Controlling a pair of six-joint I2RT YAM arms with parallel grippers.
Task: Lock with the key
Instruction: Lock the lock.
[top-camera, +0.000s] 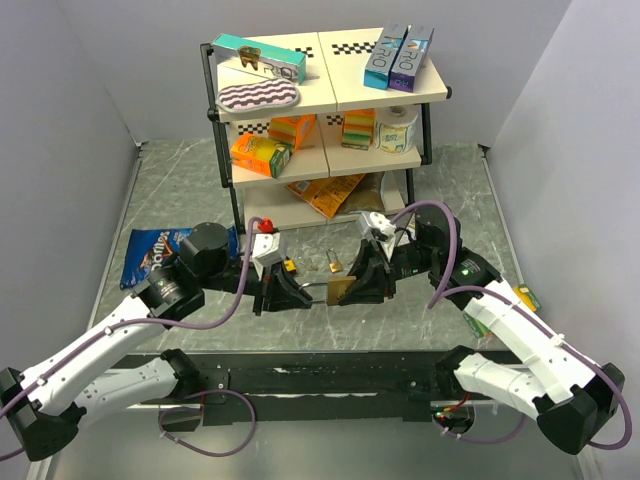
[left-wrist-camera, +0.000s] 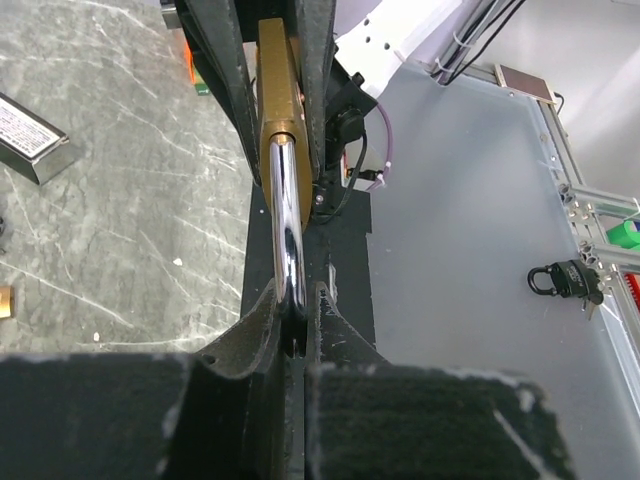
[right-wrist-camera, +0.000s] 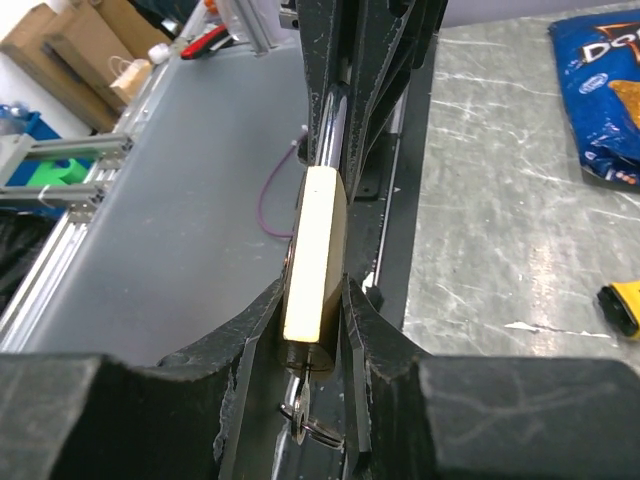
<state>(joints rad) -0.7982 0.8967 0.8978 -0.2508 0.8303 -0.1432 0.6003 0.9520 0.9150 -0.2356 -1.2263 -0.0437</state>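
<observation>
- We see the rectangular brass padlock (right-wrist-camera: 315, 230) held in the air between the two arms, over the near part of the grey marbled table (top-camera: 180, 190), lying roughly level from one gripper to the other.
- The left gripper (left-wrist-camera: 297, 300) is pressed together on the padlock's curved steel shackle (left-wrist-camera: 287, 220), pinching the bend of the loop.
- The right gripper (right-wrist-camera: 315, 300) clamps the flat sides of the brass body, one finger on each face.
- A small silver key (right-wrist-camera: 302, 418) shows at the bottom end of the body, close to the right wrist. It seems to sit in the keyhole, though we cannot be sure.
- We judge the step in hand to be steadying the lock with both grippers, the locking turn not yet made. We cannot tell whether the shackle is fully seated.
- The next move, as we read it, calls for one gripper to let go and take the key's head while the other bears the lock alone.
- The turn needs a firm hold on the body, so that it does not twist along with the key.
</observation>
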